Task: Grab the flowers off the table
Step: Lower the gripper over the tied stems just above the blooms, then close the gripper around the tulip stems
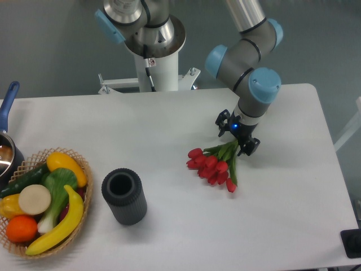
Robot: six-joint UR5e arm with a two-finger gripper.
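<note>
The flowers (213, 164) are a bunch of red tulips with green stems lying on the white table (169, 124), right of centre, heads pointing to the lower left. My gripper (237, 134) hangs straight down over the stem end of the bunch. Its black fingers (251, 145) stand apart, one on each side of the stems, and do not look closed on them. The pale stem ends are hidden under the gripper.
A dark grey cylindrical vase (124, 196) stands upright at the front left. A wicker basket (79, 164) of fruit and vegetables sits at the left edge, with a blue-handled pot (7, 113) behind it. The robot base (152, 62) is at the back.
</note>
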